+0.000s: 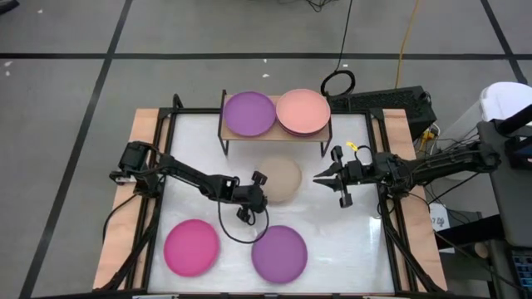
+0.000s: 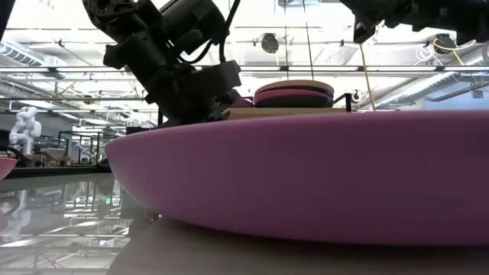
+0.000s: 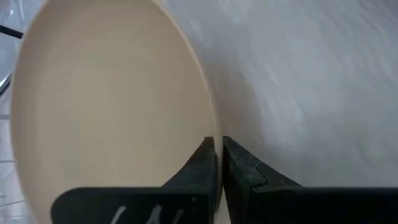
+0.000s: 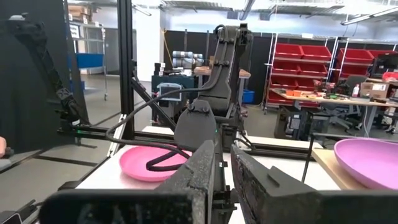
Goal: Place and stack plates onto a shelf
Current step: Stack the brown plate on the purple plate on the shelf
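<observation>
**Left end effector pinches the beige plate's rim at mid-table**

High view: the shelf (image 1: 274, 124) stands at the far middle of the white table (image 1: 357, 241), carrying a purple plate (image 1: 248, 113) on one half and a pale pink plate stack (image 1: 302, 111) on the other. Just in front of the shelf lies the beige plate (image 1: 280, 178), with the left end effector (image 1: 259, 188) at its near-left rim. The right end effector (image 1: 321, 174) hovers just right of that plate, its fingers drawn to a narrow point, apart from the rim. A magenta plate (image 1: 191, 247) and a second purple plate (image 1: 279, 253) sit near the front edge, close together; bare table lies open on the right side.

Low view: the second purple plate (image 2: 321, 176) fills the foreground, blocking most of the table. Behind it the left arm (image 2: 164, 61) comes down, and the pink stack (image 2: 293, 95) shows on the shelf board. A ceiling with lights and ducts runs beyond.

Left wrist view: the two dark fingers (image 3: 199, 168) are pressed on the beige plate's (image 3: 106, 106) rim, one on each face, the white table behind.

Right wrist view: the right end effector's fingers (image 4: 199, 168) stand nearly together with a slim gap, holding nothing. Ahead are the left arm (image 4: 214, 99), the magenta plate (image 4: 149, 163) and a purple plate (image 4: 370, 162); red bin racks line the room behind.
</observation>
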